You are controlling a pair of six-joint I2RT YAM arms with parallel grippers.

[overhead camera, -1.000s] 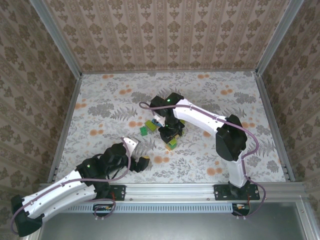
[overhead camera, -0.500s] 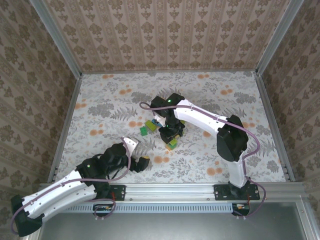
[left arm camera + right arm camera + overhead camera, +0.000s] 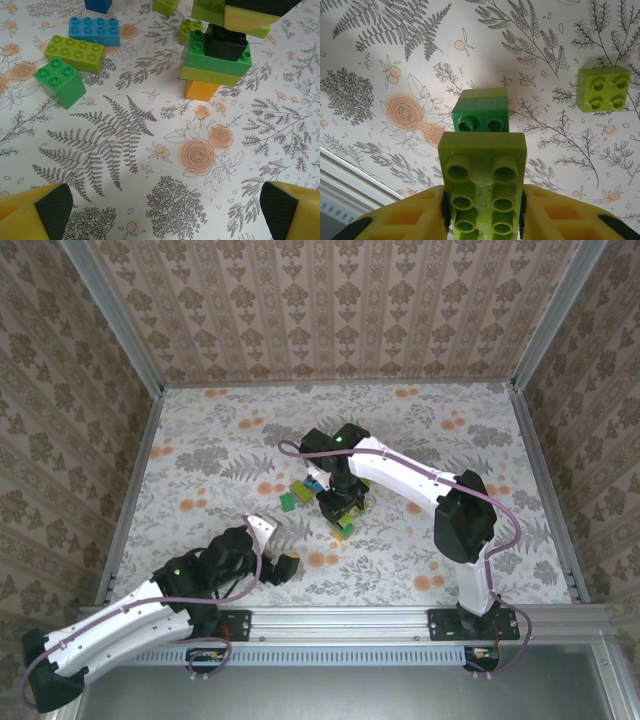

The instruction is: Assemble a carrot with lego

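The carrot stands on the table as a stack: an orange brick at the bottom, then lime and dark green layers and a black brick. My right gripper is shut on a lime brick at the top of this stack. A dark green brick shows just beyond it. From above, the right gripper hangs over the stack at mid-table. My left gripper is open, low over bare tablecloth in front of the stack. From above, the left gripper is near the front edge.
Loose lego lies left of the stack: a blue brick, a long lime brick and a green square brick. A lime square brick sits to the stack's other side. Metal rails edge the flowered table.
The right wrist has turned very slightly over the stack. The left arm and the loose bricks have not moved.
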